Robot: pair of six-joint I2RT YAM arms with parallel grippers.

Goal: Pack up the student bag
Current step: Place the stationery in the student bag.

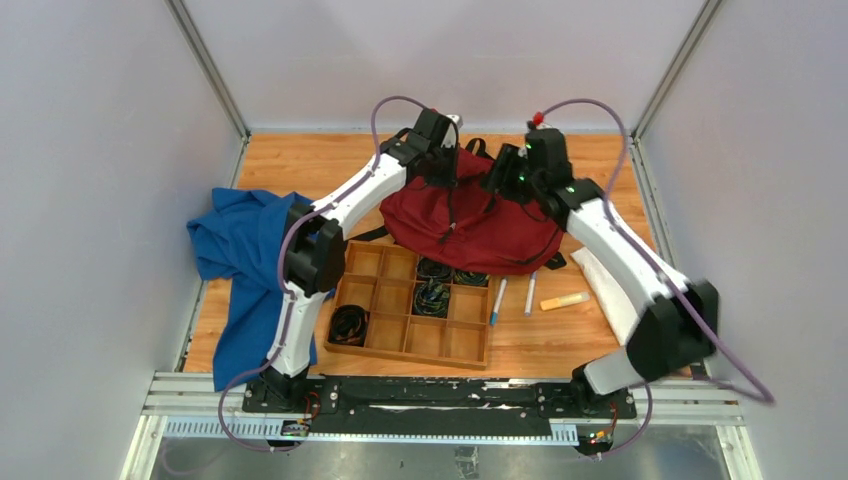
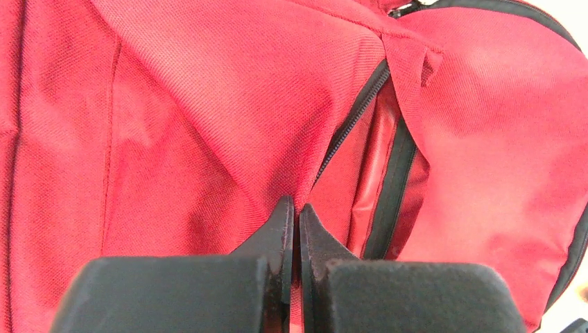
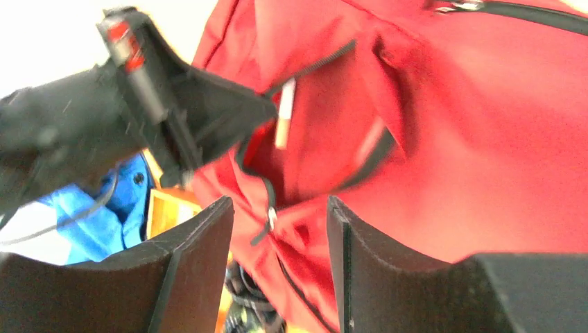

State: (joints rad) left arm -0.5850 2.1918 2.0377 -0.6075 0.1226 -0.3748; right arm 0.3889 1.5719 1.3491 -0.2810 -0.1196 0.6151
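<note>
From above, the student bag (image 1: pixel 470 225) lies mid-table against the wooden tray's (image 1: pixel 410 352) far edge, both arms over it. The left wrist view shows the left gripper (image 2: pixel 297 208) pinched tight on its red fabric beside an open zipper (image 2: pixel 350 128). In the right wrist view the right gripper (image 3: pixel 277 208) hangs with jaws apart above the gaping pocket.

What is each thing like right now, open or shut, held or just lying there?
student bag: lying on the table, one zip pocket open.
left gripper: shut, pinching the bag's fabric beside that zip.
right gripper: open, above the bag, holding nothing.
blue cloth: crumpled at the table's left side.
wooden tray: some compartments filled, others bare.
two pens: lying flat beside the tray.
</note>
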